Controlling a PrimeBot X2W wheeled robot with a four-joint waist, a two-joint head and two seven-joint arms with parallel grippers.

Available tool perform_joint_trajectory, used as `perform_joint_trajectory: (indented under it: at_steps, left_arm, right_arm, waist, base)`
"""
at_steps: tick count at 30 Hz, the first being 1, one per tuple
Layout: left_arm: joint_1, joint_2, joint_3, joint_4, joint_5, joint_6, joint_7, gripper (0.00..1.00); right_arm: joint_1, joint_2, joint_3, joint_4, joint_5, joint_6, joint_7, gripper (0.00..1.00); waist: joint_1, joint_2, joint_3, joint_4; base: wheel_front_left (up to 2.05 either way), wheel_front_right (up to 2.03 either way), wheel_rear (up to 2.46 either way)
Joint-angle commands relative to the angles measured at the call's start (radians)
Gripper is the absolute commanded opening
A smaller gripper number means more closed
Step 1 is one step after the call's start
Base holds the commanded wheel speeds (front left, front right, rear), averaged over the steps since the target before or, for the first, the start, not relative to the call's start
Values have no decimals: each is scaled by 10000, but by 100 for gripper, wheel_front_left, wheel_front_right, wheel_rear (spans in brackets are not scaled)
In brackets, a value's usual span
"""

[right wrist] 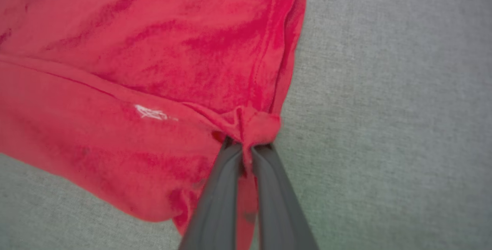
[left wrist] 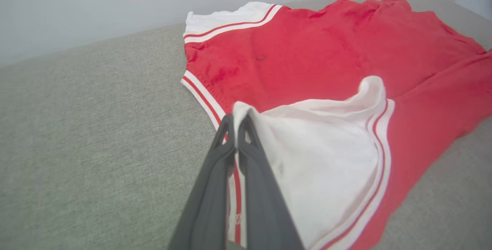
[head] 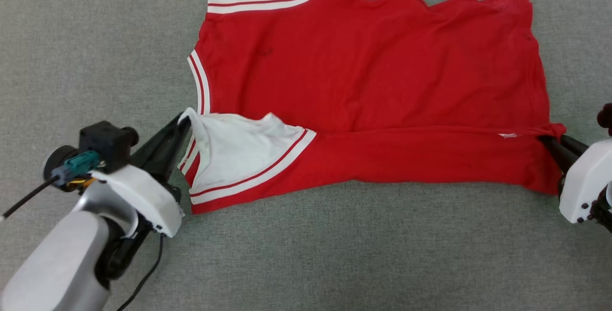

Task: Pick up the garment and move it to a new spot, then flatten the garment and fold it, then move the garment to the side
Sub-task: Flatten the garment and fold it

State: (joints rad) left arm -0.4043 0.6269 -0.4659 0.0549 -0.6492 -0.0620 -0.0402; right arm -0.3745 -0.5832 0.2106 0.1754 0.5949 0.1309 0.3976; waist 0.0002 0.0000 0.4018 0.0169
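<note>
Looking down: shirt [head: 373, 86] on gray cloth [head: 95, 38], left gripper [head: 183, 120] closed on its white sleeve [head: 229, 150], right gripper [head: 546, 139] closed on its hem [head: 542, 76]. Left wrist view adds a pale wall [left wrist: 96, 4]. Right wrist view shows the hem bunched.

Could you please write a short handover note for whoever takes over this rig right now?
Left pincer: shut on the near white sleeve.
Right pincer: shut on the hem corner.
Red jersey T-shirt: spread on the grey cloth surface.
Done: near side looks folded over the body.
Left: let go, finish folding, move it aside.
</note>
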Motion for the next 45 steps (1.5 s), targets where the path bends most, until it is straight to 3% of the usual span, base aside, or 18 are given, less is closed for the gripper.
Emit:
perform_joint_trajectory:
  at_steps: [1,5,6,7,8,9,16,22,29,35,41,45]
  left_arm:
    - [-261,-201,-98,380,-30,-107,-73,0]
    - [-773,-641,-287,1560,-165,-310,-262,4]
    - [-866,-757,-316,1855,-178,-335,-355,45]
    - [-962,-861,-333,2119,-174,-340,-460,100]
    - [-1035,-945,-349,2412,-158,-348,-554,100]
    - [-1070,-1028,-395,2649,-176,-370,-610,100]
    - [-981,-1537,-228,3895,-647,-375,-1154,100]
    - [-317,-1713,6,3957,-988,11,-1386,100]
    - [772,-1618,49,2914,-1032,989,-1142,100]
    - [1694,-1317,-281,1680,-1132,1667,22,100]
    - [2120,-1034,-439,759,-1087,2232,833,100]
    - [2050,-934,-491,616,-977,2485,1093,100]
  right_arm:
    - [-250,35,121,161,-51,-4,-18,0]
    - [-507,-10,369,702,-142,-6,-180,0]
    - [-558,-17,428,829,-189,-6,-224,0]
    - [-591,-14,462,957,-252,-6,-318,0]
    - [-604,55,478,1102,-250,-7,-385,45]
    - [-618,141,501,1237,-234,-6,-396,100]
    - [-718,277,575,1545,-473,-4,-986,100]
    - [-141,462,298,1493,-1007,-4,-1011,100]
    - [993,1547,-1210,697,-1785,-6,-168,100]
    - [1971,2751,-2480,-606,-2556,-6,571,100]
    - [2402,3830,-2993,-1704,-3055,-4,844,100]
    - [2469,4173,-3062,-2115,-3194,-4,878,100]
  waist:
    - [-2,0,67,28]
    - [-2,0,104,81]
    - [-2,0,89,86]
    - [-2,0,56,87]
    - [-2,0,6,81]
    - [-2,0,-52,71]
    - [-2,0,-693,39]
    - [-2,0,-1445,31]
    - [-2,0,-1916,-8]
    - [-2,0,-1900,-87]
    - [-2,0,-1539,-304]
    - [-2,0,-1289,-392]
  base:
    - [0,0,0]
    - [0,0,0]
    - [0,0,0]
    - [0,0,0]
    - [0,0,0]
    - [0,0,0]
    - [0,0,0]
    - [0,0,0]
    - [0,0,0]
    - [0,0,0]
    - [0,0,0]
    - [0,0,0]
